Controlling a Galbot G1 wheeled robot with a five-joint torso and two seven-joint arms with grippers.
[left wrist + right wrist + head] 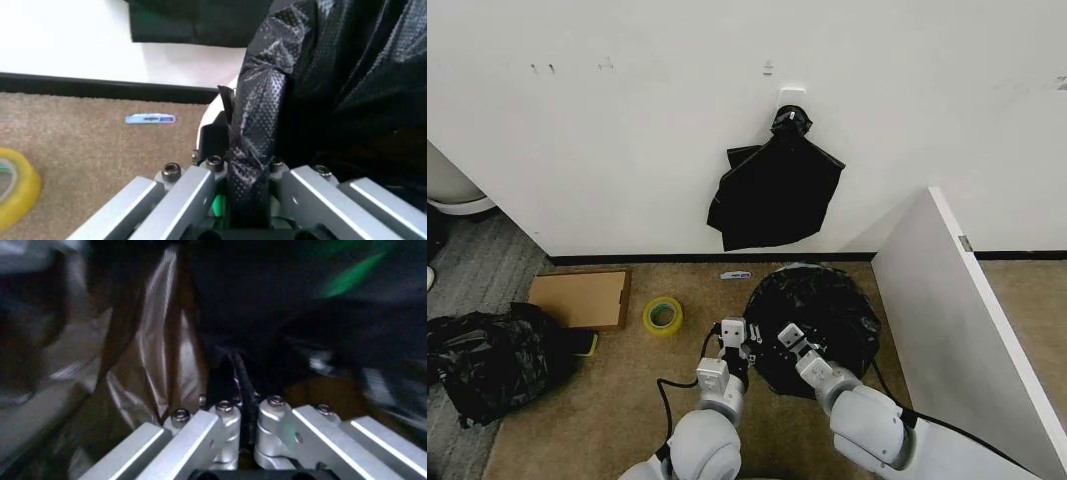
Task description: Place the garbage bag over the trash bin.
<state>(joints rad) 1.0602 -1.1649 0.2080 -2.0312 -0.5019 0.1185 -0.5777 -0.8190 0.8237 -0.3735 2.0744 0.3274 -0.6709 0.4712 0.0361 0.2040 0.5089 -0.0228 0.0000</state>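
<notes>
The garbage bag (pixel 812 310) is spread over the trash bin (pixel 223 102), right in front of both your grippers, and it covers the bin so well that you can spot just a little white bit of it past the left fingers. Your left gripper (pixel 734 333) is pinching a twisted fold of the bag's edge between its fingers (pixel 203 145), at the near left side of the bin. Your right gripper (pixel 791 335) sits just beside it, inside the bag, over the middle of the bin, with its fingers pressed close together and empty. The bag looks very light, soft and floppy (it wrinkles all over), so it likely will not weigh your arms down at all. It also looks thin and slippery, so it could slide out of a loose pinch or tear if you tug hard. The best place to hold it is the edge, where the plastic bunches up thick, just where your left fingers are now. Pull softly, out and down past the rim, not straight up.
</notes>
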